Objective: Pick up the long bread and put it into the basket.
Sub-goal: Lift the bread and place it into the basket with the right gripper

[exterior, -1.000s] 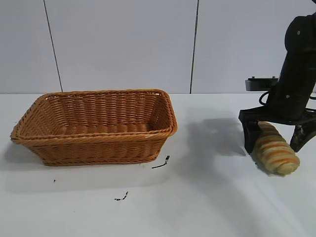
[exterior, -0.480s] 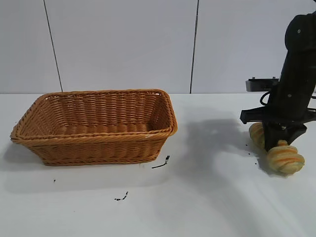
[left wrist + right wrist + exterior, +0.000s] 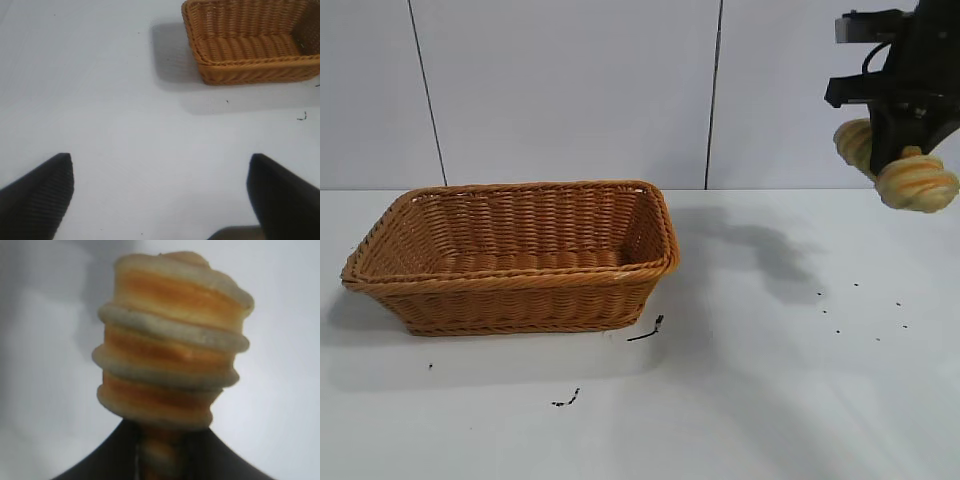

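The long bread [image 3: 912, 180], a ridged tan and orange-brown loaf, hangs high above the table at the far right, squeezed at its middle by my right gripper [image 3: 892, 152], which is shut on it. In the right wrist view the loaf [image 3: 172, 340] fills the frame and my gripper [image 3: 160, 452] pinches it. The basket [image 3: 510, 290], orange-brown wicker, stands empty on the table at the left, well apart from the loaf. It also shows in the left wrist view [image 3: 250, 70]. My left gripper [image 3: 160, 192] is open and empty over bare table, out of the exterior view.
The white table [image 3: 770, 400] carries small dark crumbs [image 3: 647, 330] in front of the basket and a few specks at the right where the loaf lay. A white panelled wall stands behind.
My right gripper closed on the long bread's middle and lifted it from the table to high above it. The basket has not moved.
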`<state>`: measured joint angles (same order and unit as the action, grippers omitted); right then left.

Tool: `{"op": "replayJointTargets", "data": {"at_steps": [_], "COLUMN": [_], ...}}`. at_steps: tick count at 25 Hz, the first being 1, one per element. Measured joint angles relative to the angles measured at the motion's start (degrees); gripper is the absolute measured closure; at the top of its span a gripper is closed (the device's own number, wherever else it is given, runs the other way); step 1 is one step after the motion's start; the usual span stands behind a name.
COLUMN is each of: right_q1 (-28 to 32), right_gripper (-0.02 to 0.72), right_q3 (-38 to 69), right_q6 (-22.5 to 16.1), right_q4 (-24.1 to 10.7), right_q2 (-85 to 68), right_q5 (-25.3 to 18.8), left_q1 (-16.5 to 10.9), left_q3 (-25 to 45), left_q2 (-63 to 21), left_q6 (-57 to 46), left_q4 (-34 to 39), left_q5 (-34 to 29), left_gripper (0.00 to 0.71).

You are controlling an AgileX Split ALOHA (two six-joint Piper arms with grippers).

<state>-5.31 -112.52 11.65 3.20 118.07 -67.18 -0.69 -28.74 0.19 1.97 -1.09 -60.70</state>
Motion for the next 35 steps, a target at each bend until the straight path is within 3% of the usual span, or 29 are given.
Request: {"op": "replayJointTargets", "data": {"at_steps": [6,9,15,21,23,30,35], "right_q1": [-8.1,-13.3,-23.3,-30.2,-31.2,-31.8,-31.8], "right_gripper": [0.594,0.594,0.594,0.594,0.594,0.594,0.594], "right_q3": [-10.7,-12.1,-12.6,-12.5,-12.5,-12.5,-12.5], "right_q6": [4.5,9.1,21.3,41.3,45.4,48.0,50.1], "right_q4": [0.6,0.6,0.7,0.9,1.0,1.1,2.0], "right_q2": [4.7,5.1,5.8,8.9,10.3,15.2,19.5], "right_q5": [-1.9,-0.1,6.3,10.4,11.9,17.8,19.6], "left_q1": [0.0,0.0,0.0,0.0,0.0,0.0,0.0], "left_q3": [0.0,0.0,0.0,0.0,0.0,0.0,0.0], "left_q2": [-0.5,-0.5,-0.5,-0.5,-0.5,-0.5,-0.5], "left_q6": [0.1,0.1,0.1,0.1,0.1,0.1,0.1], "left_q4": [0.0,0.0,0.0,0.0,0.0,0.0,0.0], "left_q5": [0.0,0.0,0.0,0.0,0.0,0.0,0.0], "left_gripper": [0.017,0.017,0.017,0.017,0.017,0.017,0.017]}}
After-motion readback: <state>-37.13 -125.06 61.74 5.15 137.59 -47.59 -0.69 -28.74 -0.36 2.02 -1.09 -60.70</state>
